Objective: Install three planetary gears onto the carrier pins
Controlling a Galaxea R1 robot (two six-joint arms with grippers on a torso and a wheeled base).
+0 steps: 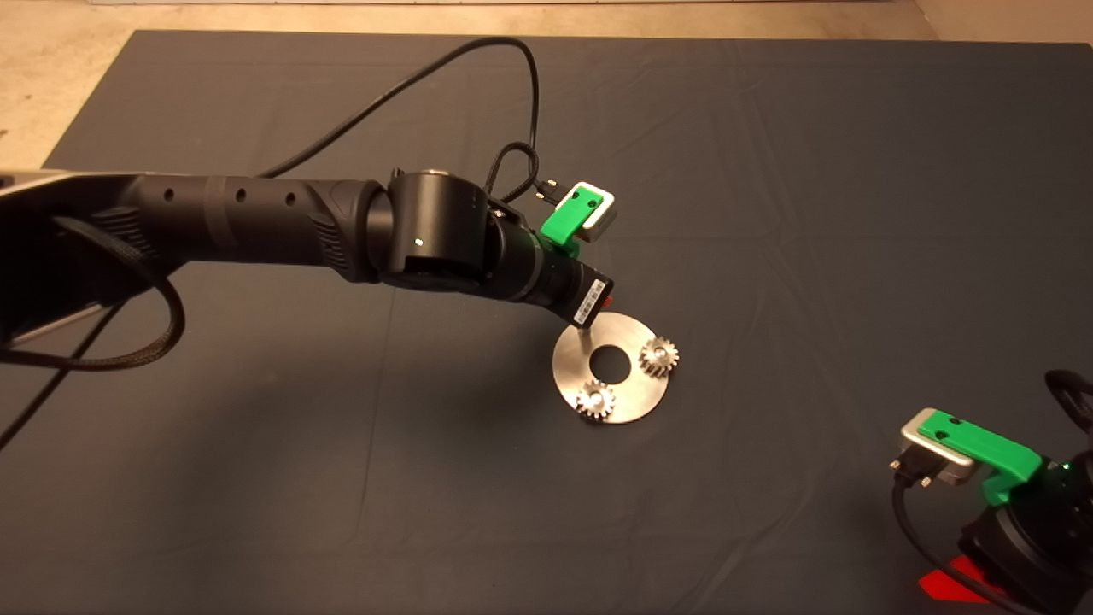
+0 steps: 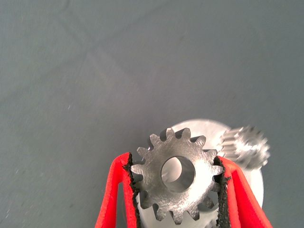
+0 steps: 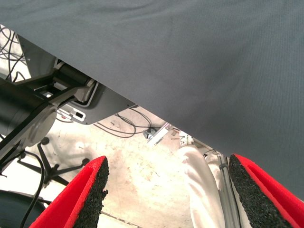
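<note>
A shiny round metal disc with a central hole lies on the dark mat. Two planetary gears sit on its pins, one at the right and one at the front. A bare pin stands at the disc's back left. My left gripper hovers just above that pin. In the left wrist view it is shut on a third gear, held flat between the pads, with the disc and a seated gear beneath. My right gripper is open and empty, parked at the mat's front right.
The left arm's black cable loops over the back of the mat. The right wrist view looks past the mat's edge at the floor, with a black stand and a person's light-clad leg.
</note>
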